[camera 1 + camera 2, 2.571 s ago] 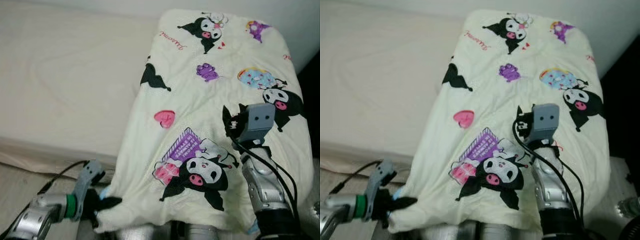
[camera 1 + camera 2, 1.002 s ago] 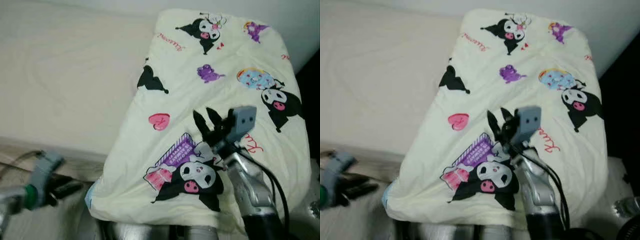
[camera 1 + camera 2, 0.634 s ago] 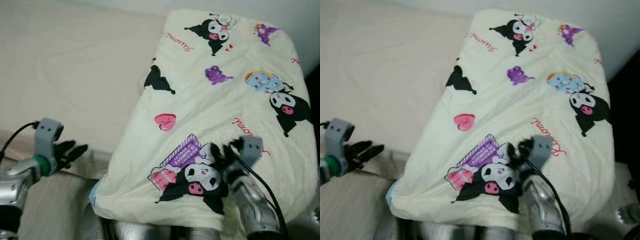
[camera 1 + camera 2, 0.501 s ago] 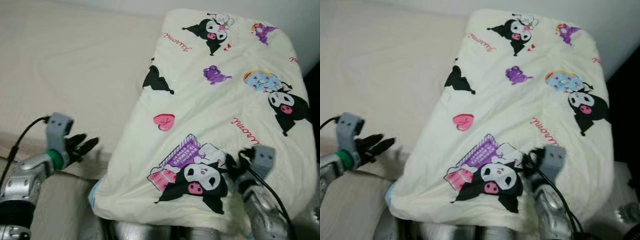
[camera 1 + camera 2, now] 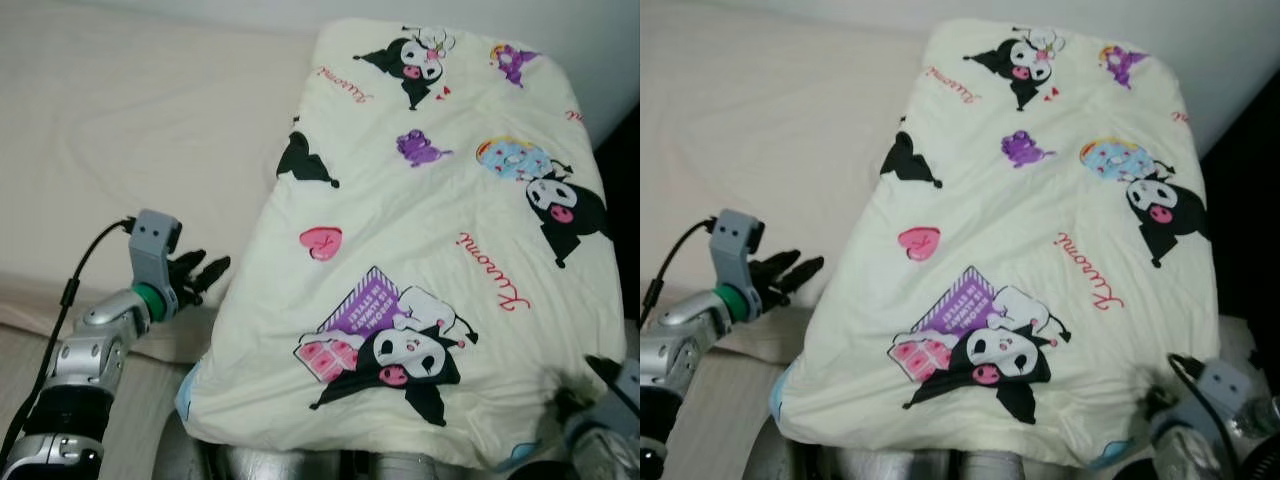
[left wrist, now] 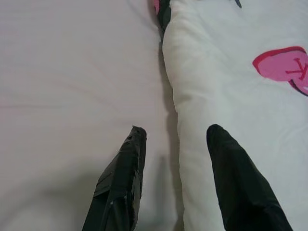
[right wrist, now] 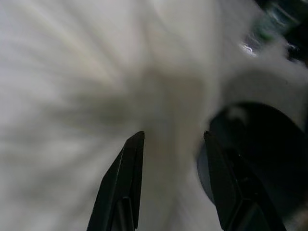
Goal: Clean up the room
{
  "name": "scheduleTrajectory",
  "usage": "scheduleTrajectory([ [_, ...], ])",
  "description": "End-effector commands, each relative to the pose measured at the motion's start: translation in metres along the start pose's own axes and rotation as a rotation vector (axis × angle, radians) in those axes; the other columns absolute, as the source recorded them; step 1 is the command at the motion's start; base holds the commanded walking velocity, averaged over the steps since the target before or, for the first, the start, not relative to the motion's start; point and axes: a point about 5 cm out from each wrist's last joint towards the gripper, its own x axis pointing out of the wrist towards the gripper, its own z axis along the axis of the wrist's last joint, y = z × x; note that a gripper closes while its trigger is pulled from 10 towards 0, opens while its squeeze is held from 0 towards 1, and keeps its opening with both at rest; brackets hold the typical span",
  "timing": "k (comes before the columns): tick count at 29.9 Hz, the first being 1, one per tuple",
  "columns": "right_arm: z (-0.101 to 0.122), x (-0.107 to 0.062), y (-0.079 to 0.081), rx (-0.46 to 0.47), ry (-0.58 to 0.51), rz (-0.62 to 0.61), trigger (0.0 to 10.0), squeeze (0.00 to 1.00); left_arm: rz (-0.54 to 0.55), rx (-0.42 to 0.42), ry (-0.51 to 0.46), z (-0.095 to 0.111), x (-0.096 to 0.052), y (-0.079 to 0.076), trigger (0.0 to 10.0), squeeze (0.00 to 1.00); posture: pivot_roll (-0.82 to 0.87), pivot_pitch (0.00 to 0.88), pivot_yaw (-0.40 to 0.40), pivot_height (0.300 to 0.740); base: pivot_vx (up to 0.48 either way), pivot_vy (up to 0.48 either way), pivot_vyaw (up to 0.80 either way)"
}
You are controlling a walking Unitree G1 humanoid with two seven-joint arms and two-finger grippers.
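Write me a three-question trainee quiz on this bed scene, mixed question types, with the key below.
1. True or false: the left gripper is clamped on the printed blanket.
2. Multiple choice: where is the right gripper? A) above the pink heart B) at the blanket's near right corner C) on the bare mattress
3. Fill in: the left gripper's fingers stand ____, one over the mattress and the other over the blanket's left edge.

Key:
1. False; it sits beside the blanket's left edge, holding nothing.
2. B
3. open
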Motion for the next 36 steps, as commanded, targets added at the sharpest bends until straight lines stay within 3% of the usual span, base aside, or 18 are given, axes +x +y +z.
scheduleTrajectory([
  [1, 0.010, 0.000, -0.032, -0.040, -0.030, -0.159, 10.0, 0.00, 0.032, -0.019, 0.025, -0.009, -0.006, 0.005, 10.0, 0.00, -0.13, 0.127, 0.029, 0.576, 0.000, 0.000, 0.00],
  [4, 0.024, -0.001, -0.034, -0.055, -0.100, -0.168, 10.0, 0.00, 0.036, -0.019, 0.023, -0.009, -0.007, 0.006, 10.0, 0.00, -0.13, 0.126, 0.028, 0.576, 0.000, 0.000, 0.00],
  [5, 0.065, -0.008, -0.020, -0.076, -0.348, -0.080, 10.0, 0.00, 0.067, -0.013, -0.017, -0.002, -0.005, 0.008, 10.0, 0.00, -0.13, 0.122, 0.026, 0.576, 0.000, 0.000, 0.00],
  [6, 0.078, -0.013, -0.014, -0.080, -0.434, -0.037, 10.0, 0.00, 0.081, -0.010, -0.034, 0.002, -0.005, 0.008, 10.0, 0.00, -0.13, 0.122, 0.026, 0.576, 0.000, 0.000, 0.00],
  [7, 0.078, -0.013, -0.014, -0.080, -0.434, -0.037, 10.0, 0.00, 0.081, -0.010, -0.034, 0.002, -0.005, 0.008, 10.0, 0.00, -0.13, 0.122, 0.026, 0.576, 0.000, 0.000, 0.00],
  [9, 0.113, -0.040, 0.017, -0.127, -0.690, 0.157, 10.0, 0.00, 0.139, 0.026, -0.131, 0.022, -0.001, 0.009, 10.0, 0.00, -0.15, 0.119, 0.029, 0.576, 0.000, 0.000, 0.00],
  [10, 0.113, -0.040, 0.017, -0.127, -0.690, 0.157, 10.0, 0.00, 0.139, 0.026, -0.131, 0.022, -0.001, 0.009, 10.0, 0.00, -0.15, 0.119, 0.029, 0.576, 0.000, 0.000, 0.00],
  [13, 0.152, -0.097, 0.076, -0.138, -0.962, 0.486, 10.0, 0.00, 0.183, 0.262, -0.314, 0.068, 0.007, -0.012, 10.0, 0.00, -0.16, 0.109, 0.028, 0.576, 0.000, 0.000, 0.00],
  [14, 0.152, -0.097, 0.076, -0.138, -0.962, 0.486, 10.0, 0.00, 0.183, 0.262, -0.314, 0.068, 0.007, -0.012, 10.0, 0.00, -0.16, 0.109, 0.028, 0.576, 0.000, 0.000, 0.00],
  [15, 0.159, -0.115, 0.097, -0.113, -1.016, 0.588, 10.0, 0.00, 0.176, 0.315, -0.382, 0.085, 0.009, -0.024, 10.0, 0.00, -0.16, 0.106, 0.027, 0.576, 0.000, 0.000, 0.00],
  [16, 0.159, -0.115, 0.097, -0.113, -1.016, 0.588, 10.0, 0.00, 0.176, 0.315, -0.382, 0.085, 0.009, -0.024, 10.0, 0.00, -0.16, 0.106, 0.027, 0.576, 0.000, 0.000, 0.00],
  [18, 0.155, -0.137, 0.141, -0.072, -1.038, 0.750, 10.0, 0.00, 0.164, 0.325, -0.478, 0.106, 0.013, -0.046, 10.0, 0.00, -0.15, 0.089, 0.022, 0.576, 0.000, 0.000, 0.00],
  [19, 0.155, -0.137, 0.141, -0.072, -1.038, 0.750, 10.0, 0.00, 0.164, 0.325, -0.478, 0.106, 0.013, -0.046, 10.0, 0.00, -0.15, 0.089, 0.022, 0.576, 0.000, 0.000, 0.00],
  [21, 0.142, -0.141, 0.167, -0.086, -1.020, 0.815, 10.0, 0.00, 0.181, 0.307, -0.510, 0.112, 0.015, -0.056, 10.0, 0.00, -0.14, 0.080, 0.019, 0.576, 0.000, 0.000, 0.00],
  [23, 0.134, -0.137, 0.175, -0.125, -1.008, 0.799, 10.0, 0.00, 0.201, 0.316, -0.509, 0.110, 0.016, -0.059, 10.0, 0.00, -0.14, 0.080, 0.019, 0.580, 0.000, 0.000, 0.00],
  [27, 0.118, -0.127, 0.185, -0.088, -0.945, 0.774, 10.0, 0.00, 0.227, 0.309, -0.479, 0.099, 0.020, -0.064, 10.0, 0.00, -0.12, 0.069, 0.014, 0.594, 0.000, 0.000, 0.00],
  [36, 0.117, -0.129, 0.188, -0.105, -0.907, 0.783, 10.0, 0.00, 0.232, 0.290, -0.443, 0.088, 0.026, -0.074, 10.0, 0.00, -0.12, 0.065, 0.011, 0.624, 0.000, 0.000, 0.00],
])
